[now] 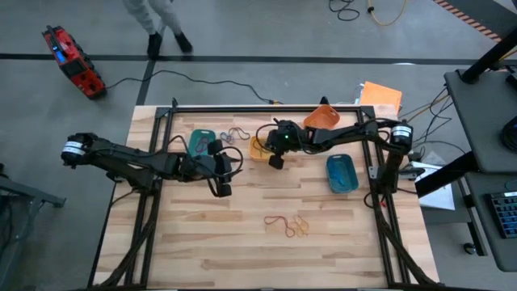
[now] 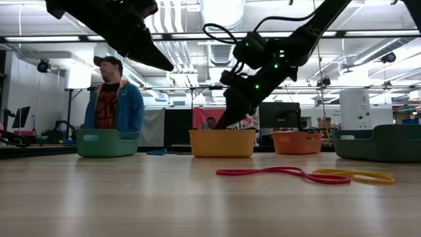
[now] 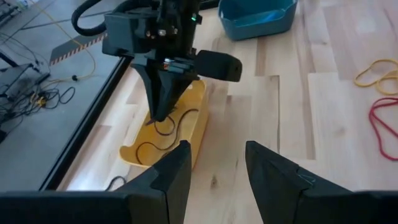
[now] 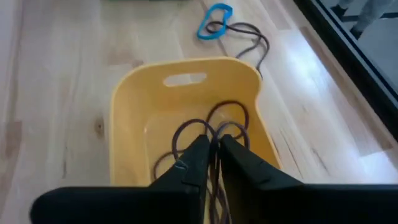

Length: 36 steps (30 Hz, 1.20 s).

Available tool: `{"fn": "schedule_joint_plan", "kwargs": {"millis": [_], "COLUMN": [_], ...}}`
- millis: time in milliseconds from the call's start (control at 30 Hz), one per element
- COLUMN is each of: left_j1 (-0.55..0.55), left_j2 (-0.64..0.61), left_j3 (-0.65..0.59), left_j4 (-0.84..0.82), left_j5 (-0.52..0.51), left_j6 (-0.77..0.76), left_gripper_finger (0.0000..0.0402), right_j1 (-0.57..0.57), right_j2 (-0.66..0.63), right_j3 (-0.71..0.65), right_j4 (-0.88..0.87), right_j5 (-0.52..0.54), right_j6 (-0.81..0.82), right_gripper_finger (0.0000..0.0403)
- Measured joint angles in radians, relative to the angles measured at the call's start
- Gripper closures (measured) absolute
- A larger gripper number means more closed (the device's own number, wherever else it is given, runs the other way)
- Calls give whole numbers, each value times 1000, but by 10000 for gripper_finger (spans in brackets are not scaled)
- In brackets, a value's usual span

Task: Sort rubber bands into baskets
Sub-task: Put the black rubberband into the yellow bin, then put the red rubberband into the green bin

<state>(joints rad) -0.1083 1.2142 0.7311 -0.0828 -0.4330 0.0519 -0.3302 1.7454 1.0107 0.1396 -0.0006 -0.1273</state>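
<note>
My right gripper (image 4: 213, 152) hangs over the yellow basket (image 1: 258, 149), its fingers nearly together on a brown rubber band (image 4: 227, 118). More dark bands (image 3: 149, 149) lie on that basket's floor. My left gripper (image 3: 214, 168) is open with nothing between its fingers; it hovers above the table (image 1: 242, 242) near the teal basket (image 1: 200, 142) and points toward the yellow one. A blue band (image 4: 214, 17) and a brown band (image 4: 252, 37) lie on the table between the yellow basket and the teal one. A red band (image 2: 283, 172) and yellow bands (image 2: 358, 176) lie nearer the front. My right gripper pinches a strand of the brown rubber band (image 4: 215, 134) between its two fingers. The fingers slant down from above into the yellow basket's open top. The band hangs slack below the fingertips (image 3: 158, 112), and its loops rest on the basket's floor.
The orange basket (image 1: 323, 119) stands at the far edge and the blue basket (image 1: 342, 173) at the right. A black frame (image 1: 266, 107) runs around the table's far edge and sides. A person (image 2: 112, 99) stands beyond the table.
</note>
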Motion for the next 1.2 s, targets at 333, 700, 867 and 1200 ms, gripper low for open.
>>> {"fn": "schedule_joint_plan", "kwargs": {"millis": [333, 700, 867, 1200], "left_j1": [1, 1, 1, 1], "left_j2": [4, 5, 6, 8], "left_j3": [0, -16, -21, -21], "left_j4": [2, 0, -1, 8], "left_j5": [-13, -11, -11, -10], "left_j6": [0, -43, -54, -58], "left_gripper_finger": [265, 265, 265, 265], "right_j1": [-4, 25, 79, 224], "right_j2": [-24, -118, -186, -233], "right_j3": [27, 101, 93, 76], "right_j4": [-16, -287, -443, -701], "right_j5": [0, -180, -320, -322], "right_j6": [65, 80, 86, 154], "right_gripper_finger": [283, 257, 267, 285]}}
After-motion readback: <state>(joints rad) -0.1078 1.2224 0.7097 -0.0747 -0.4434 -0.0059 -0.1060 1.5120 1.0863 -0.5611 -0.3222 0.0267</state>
